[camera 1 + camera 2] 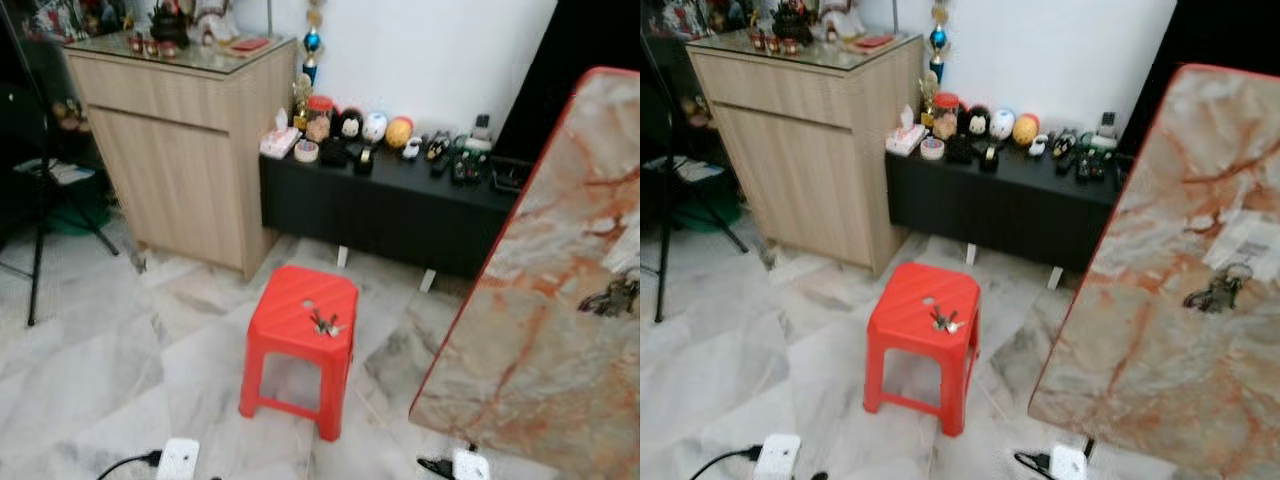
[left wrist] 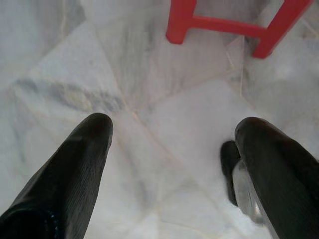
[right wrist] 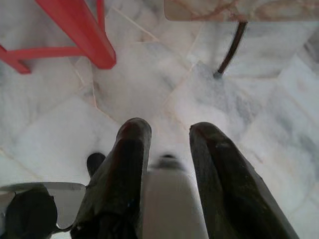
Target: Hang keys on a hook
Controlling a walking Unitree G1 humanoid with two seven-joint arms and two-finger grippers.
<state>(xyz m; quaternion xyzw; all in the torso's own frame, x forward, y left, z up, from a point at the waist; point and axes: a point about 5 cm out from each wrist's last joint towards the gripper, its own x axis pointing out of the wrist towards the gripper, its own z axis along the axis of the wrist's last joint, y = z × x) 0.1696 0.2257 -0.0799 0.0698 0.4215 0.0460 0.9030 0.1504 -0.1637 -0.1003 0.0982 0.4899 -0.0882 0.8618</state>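
Both arms just hang over the marble floor: left gripper spread wide, right gripper a bit apart, nothing held. Further on, the keys lie on the red plastic stool, with another key bunch on the tilted marble-pattern board to the right.

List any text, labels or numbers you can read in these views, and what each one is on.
None can be read.
White paper label on the tilted marble-patterned tabletop: print too blurred to read.
Pink tissue box on the low black cabinet: markings too small to read.
Small figurines and jars on the black cabinet: nothing legible.
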